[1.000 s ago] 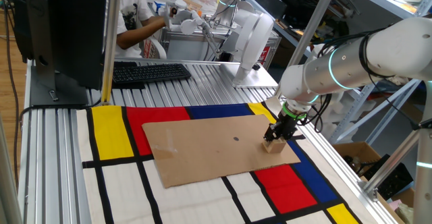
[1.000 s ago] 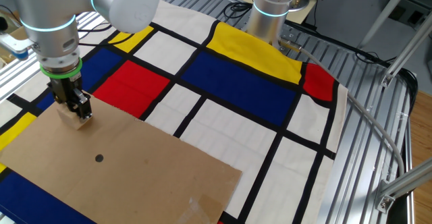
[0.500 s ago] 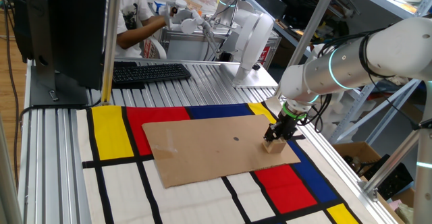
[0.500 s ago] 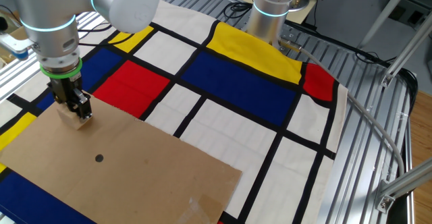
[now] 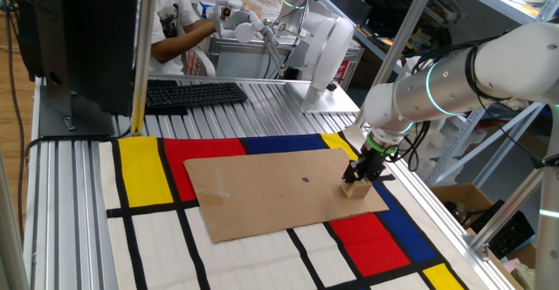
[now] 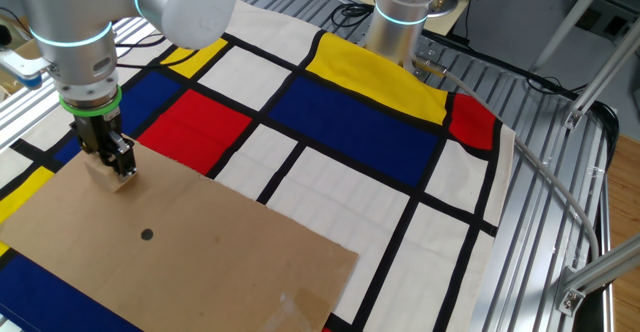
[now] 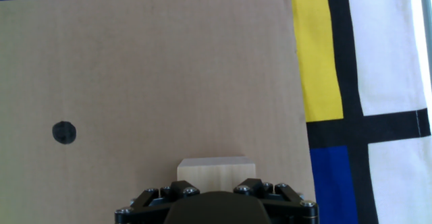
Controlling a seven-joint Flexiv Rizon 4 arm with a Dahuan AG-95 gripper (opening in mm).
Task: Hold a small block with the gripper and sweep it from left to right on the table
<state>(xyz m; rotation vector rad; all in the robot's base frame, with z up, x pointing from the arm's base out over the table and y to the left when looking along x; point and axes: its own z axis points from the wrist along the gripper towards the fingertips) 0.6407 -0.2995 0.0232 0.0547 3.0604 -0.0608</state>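
The small block (image 5: 354, 189), a plain tan wooden cube, stands on a brown cardboard sheet (image 5: 271, 192) near the sheet's right edge. My gripper (image 5: 359, 177) points straight down and is shut on the block, one black finger on each side. In the hand view the small block (image 7: 216, 169) shows just above the gripper (image 7: 216, 187), close to the right border of the cardboard sheet (image 7: 169, 69). From the other fixed view the gripper (image 6: 121, 164) hides most of the block. The sheet lies on the coloured mat (image 5: 141, 169) of the ribbed table (image 5: 262, 98).
A black dot (image 5: 306, 181) marks the cardboard left of the block. A keyboard (image 5: 192, 92) and a monitor (image 5: 79, 37) stand at the back left, a white device (image 5: 327, 45) at the back. A second arm's base (image 6: 400, 17) stands beyond the mat. A person (image 5: 175, 19) sits behind.
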